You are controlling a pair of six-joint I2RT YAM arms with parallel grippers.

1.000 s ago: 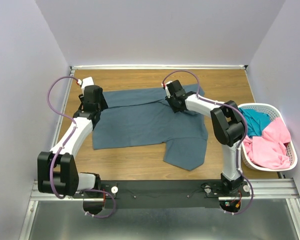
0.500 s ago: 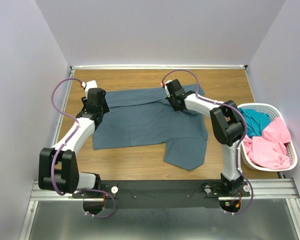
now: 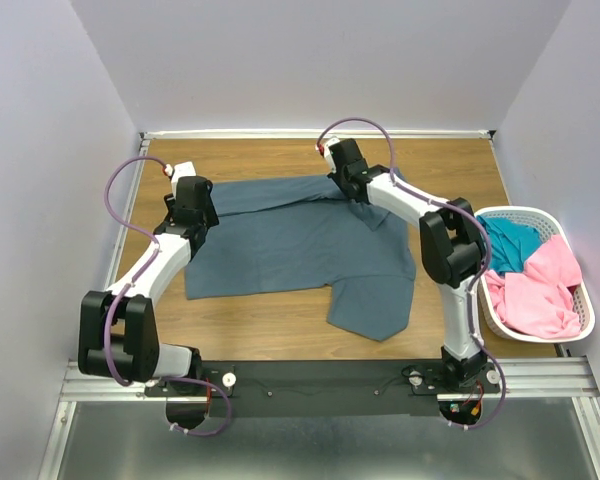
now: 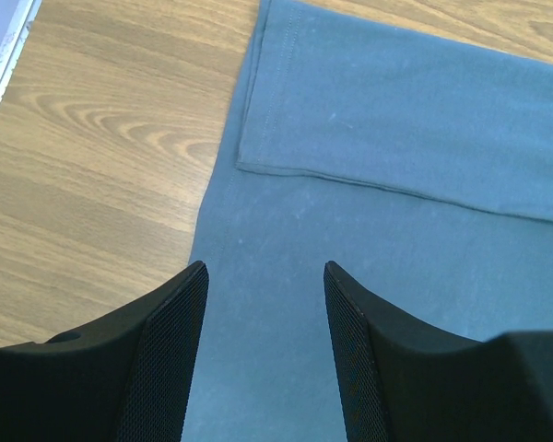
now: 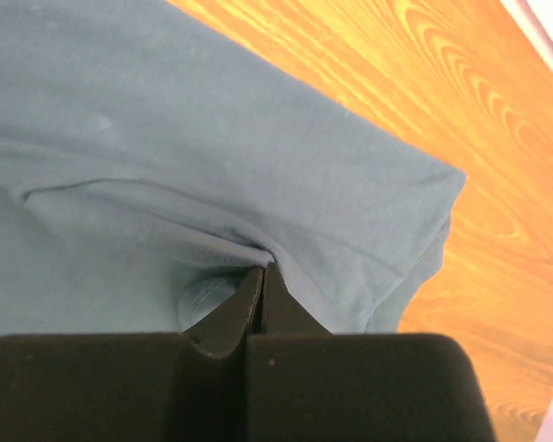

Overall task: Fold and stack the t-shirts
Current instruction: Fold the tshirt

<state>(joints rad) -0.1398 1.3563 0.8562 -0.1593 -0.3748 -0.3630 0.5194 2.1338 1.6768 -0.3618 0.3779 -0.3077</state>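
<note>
Slate blue-grey t-shirt (image 3: 280, 245) spread across the table (image 3: 450, 165), right hand (image 5: 263, 273) pinching a raised fold by its far sleeve, left hand (image 4: 264, 272) spread wide over its left edge

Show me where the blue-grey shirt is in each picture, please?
Top external: the blue-grey shirt lies spread across the middle of the wooden table.
Left wrist: it fills the right and lower part, under the open left tool.
Right wrist: it covers the upper left, with a fold pinched in the shut right tool.
Shared landmark: the wooden table, bare beside the shirt in all three views.
</note>
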